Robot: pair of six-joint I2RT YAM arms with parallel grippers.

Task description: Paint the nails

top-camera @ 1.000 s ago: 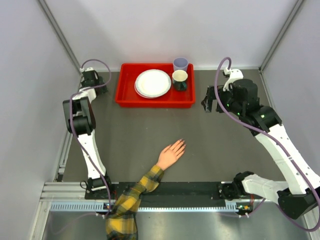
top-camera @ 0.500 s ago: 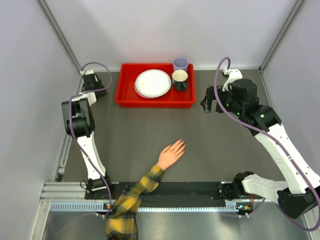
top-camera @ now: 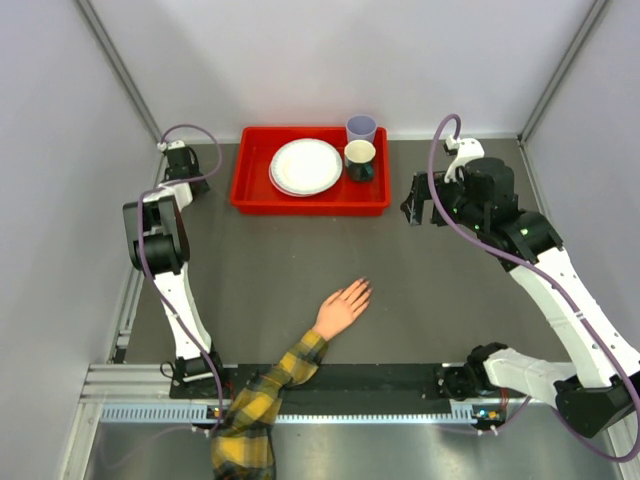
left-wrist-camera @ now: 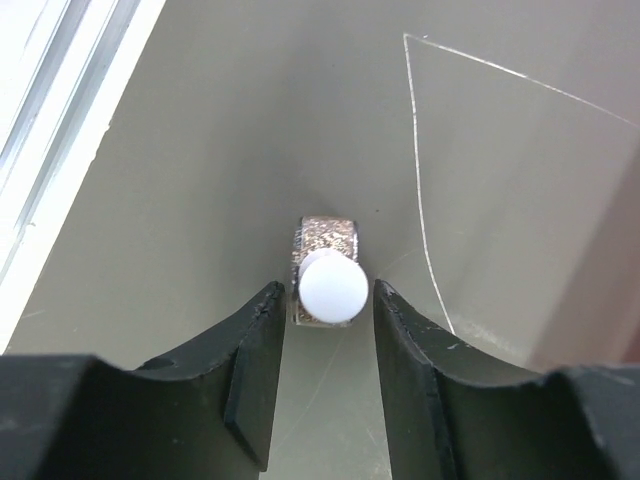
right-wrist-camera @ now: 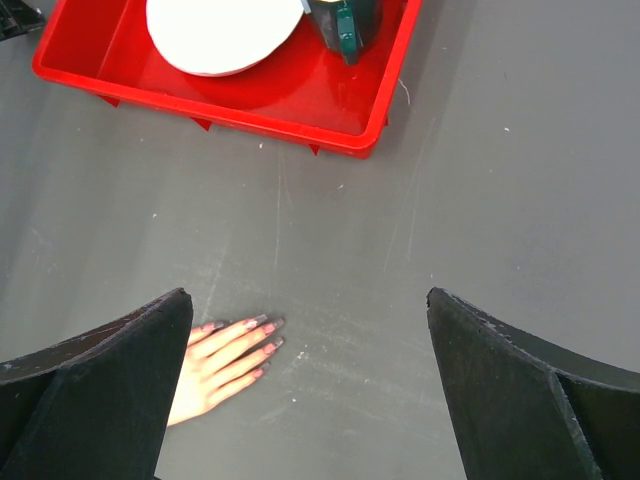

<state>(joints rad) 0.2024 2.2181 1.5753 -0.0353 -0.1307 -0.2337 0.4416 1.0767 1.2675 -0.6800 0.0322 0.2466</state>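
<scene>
The pale mannequin hand (top-camera: 340, 308) lies palm down at the table's middle front, its arm in a yellow-and-black plaid sleeve (top-camera: 268, 392). Its nails (top-camera: 363, 288) point to the far right; in the right wrist view the nails (right-wrist-camera: 262, 335) look pink and dark-tipped. My left gripper (top-camera: 180, 160) is at the far left corner. In the left wrist view it is open (left-wrist-camera: 325, 295), its fingers on either side of a small glittery bottle with a white cap (left-wrist-camera: 332, 286), with narrow gaps. My right gripper (top-camera: 418, 208) hovers wide open and empty (right-wrist-camera: 310, 300), to the right of and beyond the hand.
A red tray (top-camera: 310, 205) at the back centre holds a white plate (top-camera: 306, 166) and a dark green cup (top-camera: 360, 160). A lilac cup (top-camera: 361, 128) stands at its far rim. A clear sheet edge (left-wrist-camera: 418, 150) rises right of the bottle. Walls close in on both sides.
My left gripper has shifted slightly left and toward the front. The right arm and the mannequin hand have barely moved.
</scene>
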